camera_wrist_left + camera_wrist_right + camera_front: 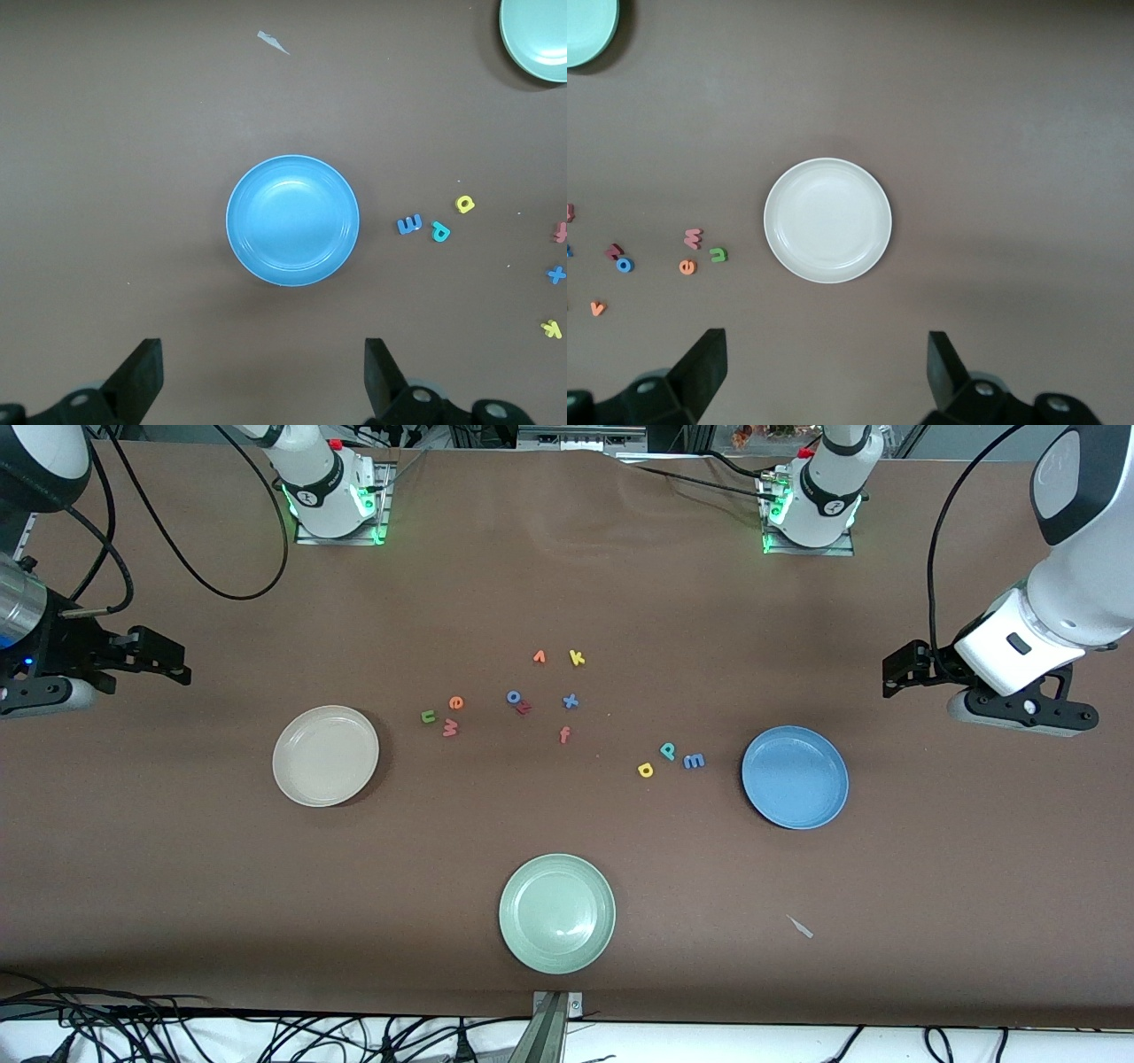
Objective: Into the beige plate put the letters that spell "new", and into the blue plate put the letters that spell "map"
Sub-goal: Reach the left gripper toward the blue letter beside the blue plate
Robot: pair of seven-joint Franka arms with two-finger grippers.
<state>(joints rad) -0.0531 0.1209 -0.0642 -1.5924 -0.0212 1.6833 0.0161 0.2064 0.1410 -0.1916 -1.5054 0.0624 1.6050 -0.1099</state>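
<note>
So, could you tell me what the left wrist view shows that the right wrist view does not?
Only the left wrist view shows the blue plate, empty, with the blue m, teal p and yellow a beside it. Only the right wrist view shows the beige plate, empty, with the olive n, orange e and salmon w. Both catch the pale green plate.

White rounded arm shells with dark grey joint caps; black cables looping from both. Round white bases on metal plates, ringed in green light, red buttons on top. Left tool (895,669) at frame's right: black fingers, white wrist block. Right tool (168,662) at frame's left: black, silver cylinder, small blue light
</note>
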